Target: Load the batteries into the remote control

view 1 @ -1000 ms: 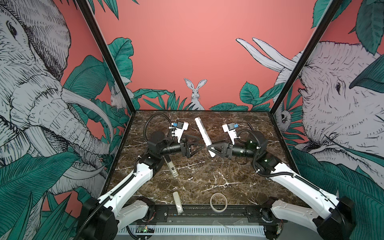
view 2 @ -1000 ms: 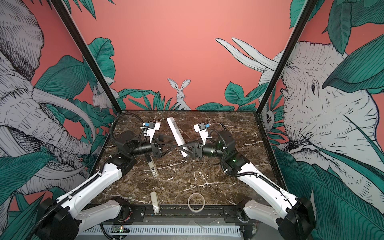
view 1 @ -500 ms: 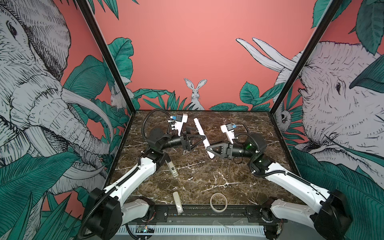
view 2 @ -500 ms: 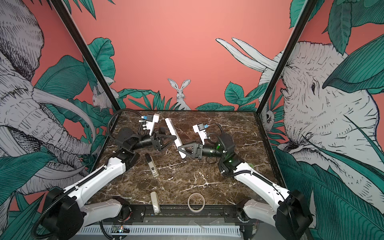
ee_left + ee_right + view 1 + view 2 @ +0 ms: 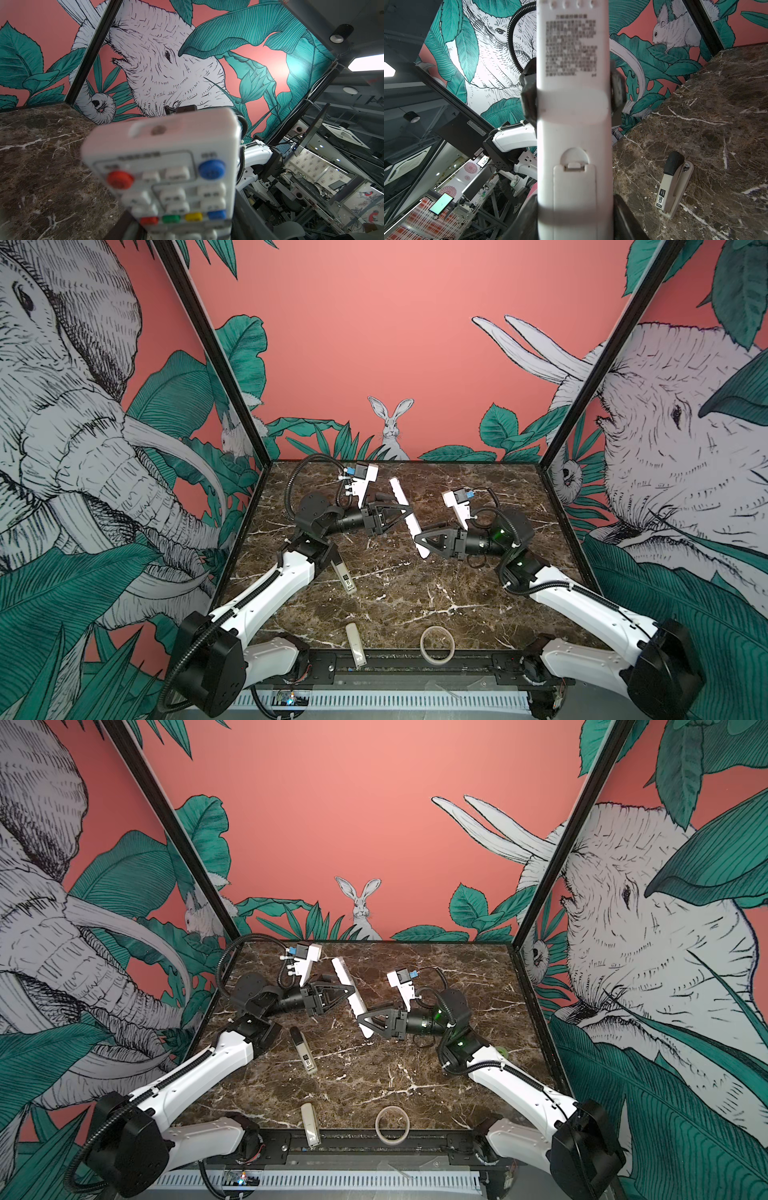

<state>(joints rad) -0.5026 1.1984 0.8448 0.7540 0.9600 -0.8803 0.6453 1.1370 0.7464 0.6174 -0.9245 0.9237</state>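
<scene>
The remote control point(image 5: 400, 498) point(image 5: 344, 974) is a slim white bar held tilted above the marble table point(image 5: 415, 593). My right gripper point(image 5: 420, 540) point(image 5: 364, 1020) is shut on its near end. My left gripper point(image 5: 408, 515) point(image 5: 351, 996) is shut on its middle. The left wrist view shows its button face point(image 5: 166, 176) with red, blue, green and yellow keys, between my left gripper's point(image 5: 187, 232) jaws. The right wrist view shows its back point(image 5: 573, 124) with the battery cover point(image 5: 574, 187) closed, my right gripper point(image 5: 574, 218) clamping it and the left fingers point(image 5: 529, 99) flanking it. The batteries are out of view.
A grey-white stapler with a black-and-white label point(image 5: 344, 574) point(image 5: 672, 185) lies on the table left of centre. A small cream remote point(image 5: 355, 643) and a tape ring point(image 5: 436, 645) lie at the front edge. Printed walls enclose three sides.
My left gripper has risen toward the back, reached the remote control's middle and closed on it. My right gripper has kept its hold on the near end.
</scene>
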